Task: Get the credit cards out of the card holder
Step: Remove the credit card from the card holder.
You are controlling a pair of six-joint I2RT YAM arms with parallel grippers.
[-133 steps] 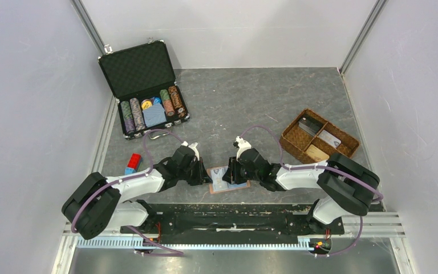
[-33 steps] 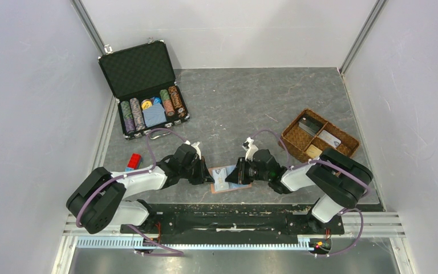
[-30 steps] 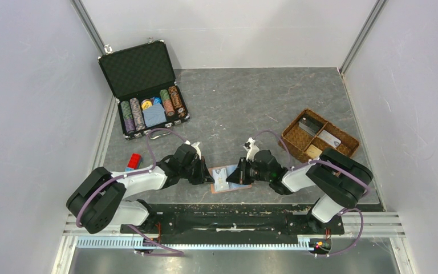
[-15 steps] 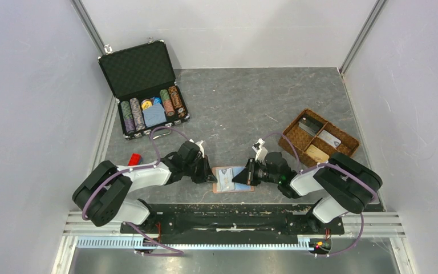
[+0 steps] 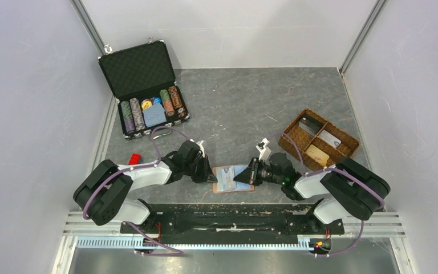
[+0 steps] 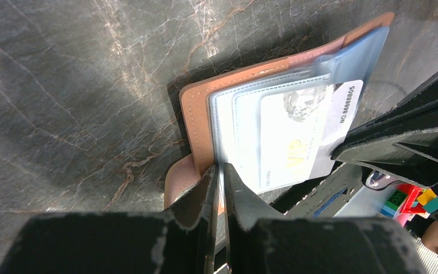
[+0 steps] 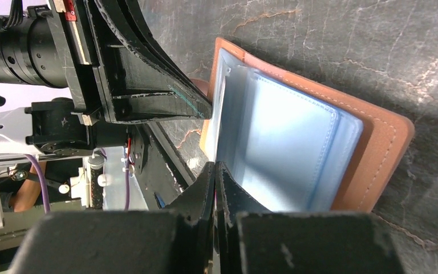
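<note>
The tan leather card holder (image 5: 232, 179) lies open near the table's front edge, its pale blue clear sleeves up. My left gripper (image 5: 211, 175) is at its left edge. In the left wrist view the left gripper (image 6: 221, 170) is shut on the edge of a clear sleeve of the card holder (image 6: 197, 114). A white credit card (image 6: 296, 137) sticks partway out of a sleeve to the right. My right gripper (image 5: 243, 176) is at the holder's right side, shut on that card's end. In the right wrist view the right gripper (image 7: 215, 167) is closed beside the card holder (image 7: 376, 142).
A brown woven divided tray (image 5: 319, 137) with cards in it stands at the right. An open black chip case (image 5: 144, 91) stands at the back left. A red and blue brick (image 5: 133, 160) lies by the left arm. The black base rail (image 5: 228, 217) runs close in front.
Both grippers and the card holder have shifted right along the front edge. The right gripper has drawn back to the right, away from the left gripper.
</note>
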